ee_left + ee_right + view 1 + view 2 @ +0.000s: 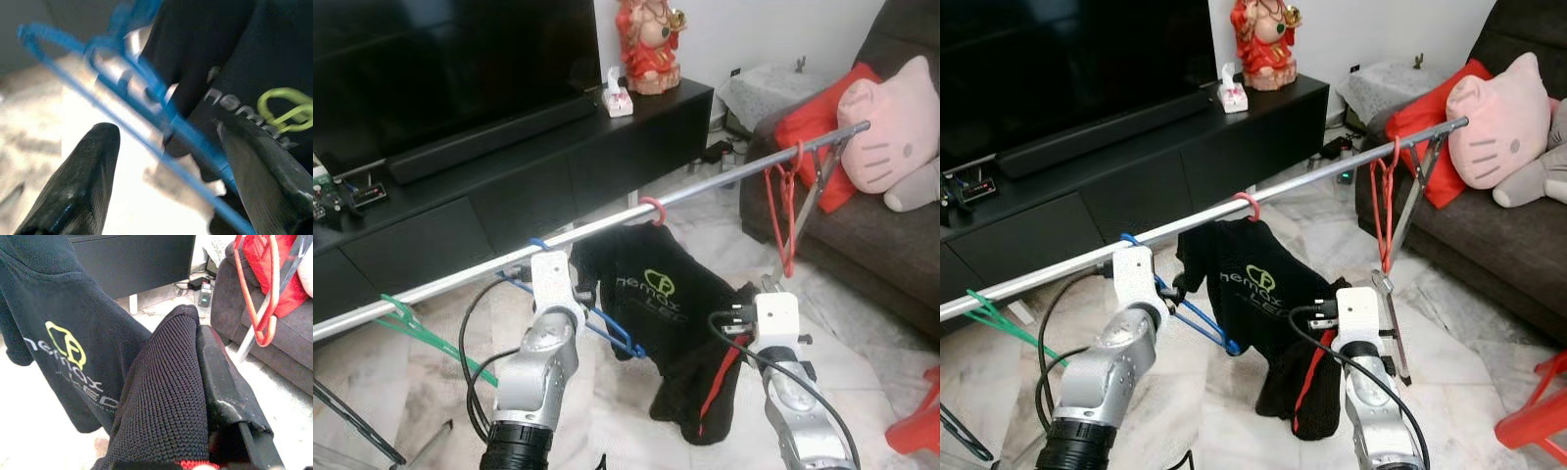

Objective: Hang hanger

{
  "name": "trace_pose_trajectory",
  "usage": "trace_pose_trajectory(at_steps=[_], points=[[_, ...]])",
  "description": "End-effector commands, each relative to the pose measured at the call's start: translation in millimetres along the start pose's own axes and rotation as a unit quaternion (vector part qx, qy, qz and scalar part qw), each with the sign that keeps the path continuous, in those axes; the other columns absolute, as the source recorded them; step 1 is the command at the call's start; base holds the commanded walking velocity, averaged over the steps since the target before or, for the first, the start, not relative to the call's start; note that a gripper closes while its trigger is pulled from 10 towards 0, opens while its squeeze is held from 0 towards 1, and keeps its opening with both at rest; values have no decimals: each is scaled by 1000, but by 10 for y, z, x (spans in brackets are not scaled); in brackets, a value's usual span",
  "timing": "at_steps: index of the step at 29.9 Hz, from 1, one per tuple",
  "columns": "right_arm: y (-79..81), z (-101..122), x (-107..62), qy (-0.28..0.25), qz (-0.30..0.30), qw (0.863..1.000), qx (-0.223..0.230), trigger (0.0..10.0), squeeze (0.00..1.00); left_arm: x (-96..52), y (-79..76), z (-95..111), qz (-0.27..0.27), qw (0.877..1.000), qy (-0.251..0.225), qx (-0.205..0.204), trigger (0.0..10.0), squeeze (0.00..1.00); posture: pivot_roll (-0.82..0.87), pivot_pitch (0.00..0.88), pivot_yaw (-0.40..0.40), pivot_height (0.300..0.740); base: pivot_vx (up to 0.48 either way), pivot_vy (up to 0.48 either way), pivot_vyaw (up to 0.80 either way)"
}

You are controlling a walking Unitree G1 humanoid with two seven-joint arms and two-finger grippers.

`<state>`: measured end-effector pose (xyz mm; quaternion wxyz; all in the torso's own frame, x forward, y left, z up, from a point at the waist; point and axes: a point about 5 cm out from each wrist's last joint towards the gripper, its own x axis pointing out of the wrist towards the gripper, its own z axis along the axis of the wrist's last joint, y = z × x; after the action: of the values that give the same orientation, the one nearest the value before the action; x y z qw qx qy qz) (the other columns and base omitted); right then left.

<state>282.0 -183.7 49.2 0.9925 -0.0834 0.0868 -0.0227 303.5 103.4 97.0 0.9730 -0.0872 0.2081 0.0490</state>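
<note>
Hanging on your shiny metal rod (607,227), the thin blue hanger (597,323) sits between your left claw's (166,161) open fingers; your right claw (215,396) pinches knitted black cloth (166,396) at five o'clock.

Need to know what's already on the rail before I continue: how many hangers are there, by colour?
Blue wire hanger, hooked on the metal rail: 1
Green plastic hanger: 1
Pink hanger carrying the black printed T-shirt: 1
Red plastic hanger: 1
Total: 4 hangers on the rail.
</note>
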Motion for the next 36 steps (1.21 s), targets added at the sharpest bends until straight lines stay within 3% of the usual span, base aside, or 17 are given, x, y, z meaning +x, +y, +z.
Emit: trace_pose_trajectory(at_steps=[1,6,15,23,24,25,26,36], points=[[30,80,37,-18,1,1000,5,10000,0,16,-103,-24,12,999,11,-32,10000,0,-158,0,88,740,0,0,0],[39,81,41,-17,2,1000,5,10000,0,78,-103,-38,27,999,13,-31,10000,0,-156,0,88,740,0,0,0],[33,74,34,-17,-1,1000,8,10000,0,122,-283,46,-18,999,-14,-47,10000,0,-168,0,95,740,0,0,0],[38,70,32,-17,-1,1000,8,10000,0,151,-300,32,-21,998,-18,-48,10000,0,-165,0,94,740,0,0,0],[42,73,35,-17,0,1000,8,10000,0,160,-290,-38,-24,999,-8,-43,8157,0,-170,0,97,740,0,0,0],[45,74,37,-17,1,1000,8,10000,0,166,-282,-91,-26,999,-1,-39,8157,0,-170,0,97,740,0,0,0],[48,75,38,-17,1,1000,9,10000,0,169,-275,-128,-27,999,4,-37,0,0,-170,0,97,740,0,0,0],[50,77,44,-17,2,1000,9,10000,0,197,-269,-161,-30,999,-5,-17,0,0,-171,0,97,740,0,0,0]])
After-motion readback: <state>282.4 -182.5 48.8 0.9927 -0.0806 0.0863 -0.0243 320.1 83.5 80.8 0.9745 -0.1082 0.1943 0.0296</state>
